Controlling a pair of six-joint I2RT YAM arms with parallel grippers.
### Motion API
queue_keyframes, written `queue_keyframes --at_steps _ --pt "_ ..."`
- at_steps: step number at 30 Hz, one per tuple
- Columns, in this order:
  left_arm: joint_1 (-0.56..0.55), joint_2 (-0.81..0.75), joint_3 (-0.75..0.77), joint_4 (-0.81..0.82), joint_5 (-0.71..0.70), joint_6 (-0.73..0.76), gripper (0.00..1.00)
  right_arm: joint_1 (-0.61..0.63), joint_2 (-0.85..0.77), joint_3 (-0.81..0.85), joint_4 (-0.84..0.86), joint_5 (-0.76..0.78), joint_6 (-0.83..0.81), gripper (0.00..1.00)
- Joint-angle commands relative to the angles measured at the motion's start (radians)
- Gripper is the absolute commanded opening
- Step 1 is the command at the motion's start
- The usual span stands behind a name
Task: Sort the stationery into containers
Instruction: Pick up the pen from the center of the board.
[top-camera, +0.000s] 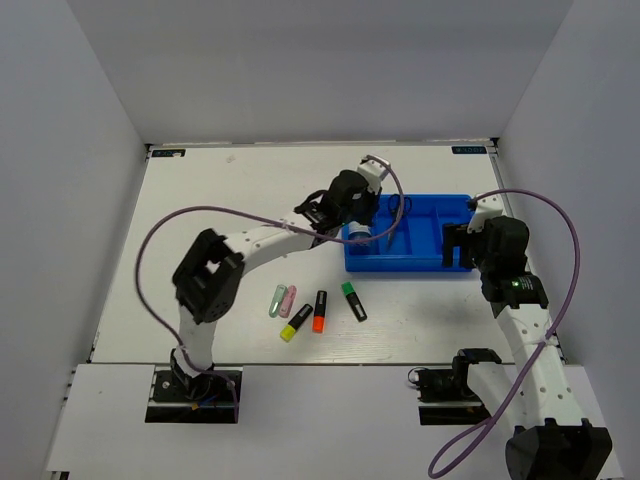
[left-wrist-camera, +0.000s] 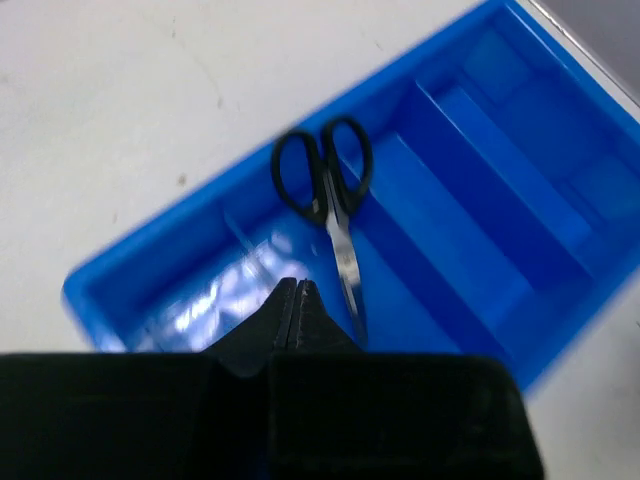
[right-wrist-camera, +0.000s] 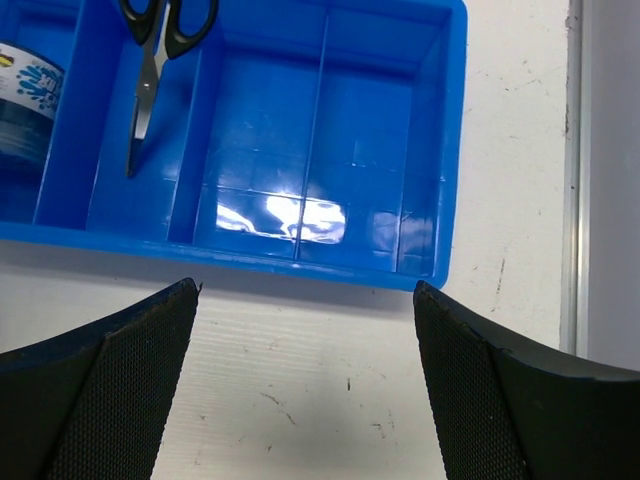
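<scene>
We see our left gripper (left-wrist-camera: 297, 288) pinched together over the shallow bright-blue plastic tray (left-wrist-camera: 480, 190), where small black-handled scissors (left-wrist-camera: 327, 192) lie. Our right gripper (right-wrist-camera: 305, 290) is spread apart beside it.

Left end effector (left-wrist-camera: 296, 296) (fingers together) above blue tray (left-wrist-camera: 455, 235); scissors (left-wrist-camera: 329, 205) lie in 1 compartment.

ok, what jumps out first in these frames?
The blue tray right of centre, scissors and a jar already in it. Five highlighters lie on the table by its near left corner. Left gripper hangs shut over the tray, right gripper open at its near edge.
</scene>
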Motion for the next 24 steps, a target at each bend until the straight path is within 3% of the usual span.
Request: queue_keyframes --at_steps 1,2,3,4,5,7,9,14,19,24 --pt "-0.023 -0.328 -0.066 -0.188 -0.080 0.008 0.04 -0.004 -0.016 -0.011 0.028 -0.047 -0.006 0.90" --pt "-0.021 -0.359 -0.092 -0.258 -0.109 -0.012 0.06 -0.007 -0.016 -0.011 0.028 -0.082 -0.015 0.90" --pt "-0.024 -0.392 -0.122 -0.326 -0.172 -0.046 0.31 -0.004 -0.010 -0.011 0.006 -0.131 -0.026 0.90" --pt "-0.021 -0.469 -0.139 -0.493 -0.223 -0.086 0.45 -0.003 -0.005 -0.006 -0.004 -0.157 -0.044 0.90" --pt "-0.023 -0.495 -0.181 -0.551 -0.279 -0.106 0.55 -0.001 0.001 -0.001 -0.014 -0.226 -0.057 0.90" --pt "-0.023 -0.566 -0.260 -0.742 -0.318 -0.170 0.70 0.005 0.018 0.011 -0.063 -0.338 -0.084 0.90" --pt "-0.021 -0.610 -0.328 -0.841 -0.358 -0.224 0.77 0.010 0.042 0.028 -0.104 -0.451 -0.103 0.86" --pt "0.017 -0.673 -0.520 -0.937 -0.365 -0.380 0.80 0.014 0.047 0.034 -0.132 -0.487 -0.124 0.82" --pt "0.071 -0.688 -0.696 -0.823 -0.272 -0.399 0.68 0.008 0.047 0.029 -0.127 -0.484 -0.124 0.82" --pt "0.123 -0.687 -0.767 -0.741 -0.196 -0.404 0.61 0.010 0.055 0.028 -0.127 -0.483 -0.126 0.82"
